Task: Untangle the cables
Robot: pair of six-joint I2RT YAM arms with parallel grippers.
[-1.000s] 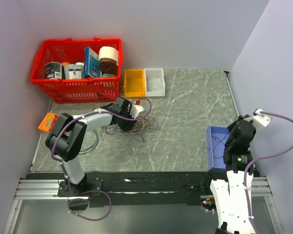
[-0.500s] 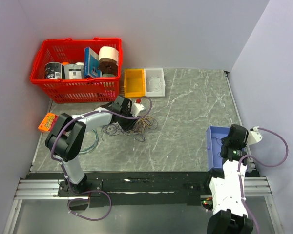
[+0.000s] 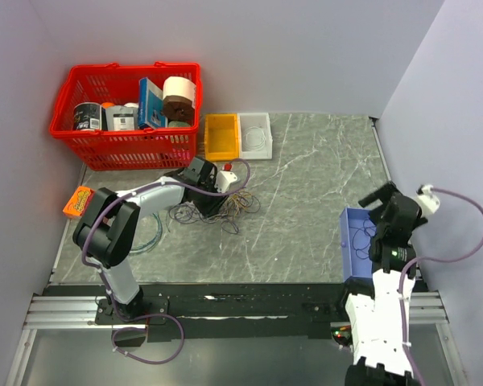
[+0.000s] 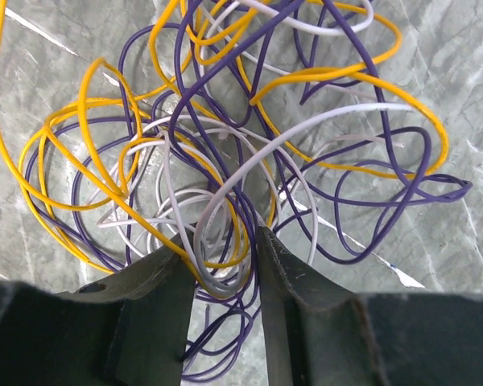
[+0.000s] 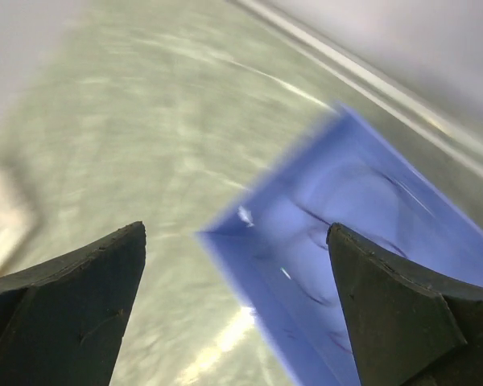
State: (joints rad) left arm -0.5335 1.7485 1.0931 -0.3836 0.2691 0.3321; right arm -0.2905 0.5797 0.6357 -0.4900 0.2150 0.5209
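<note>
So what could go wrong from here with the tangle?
The left fingers stand part open around purple and white strands of the cables, so closing them and pulling would likely drag the whole heap or tighten knots. The right fingers stand open by the blue bin, too far to pin the heap down.

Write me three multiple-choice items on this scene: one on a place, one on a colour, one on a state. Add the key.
1. The tangled cables lie: A on the table before the red basket; B inside that basket; C on the floor.
2. The bin beside the white bin is: A green; B black; C yellow.
3. The right gripper is: A shut on a cable; B open, empty; C shut, empty.
Key: A, the heap rests on the marble; C, plain from overhead; B, its fingers stand wide apart, nothing between.
</note>
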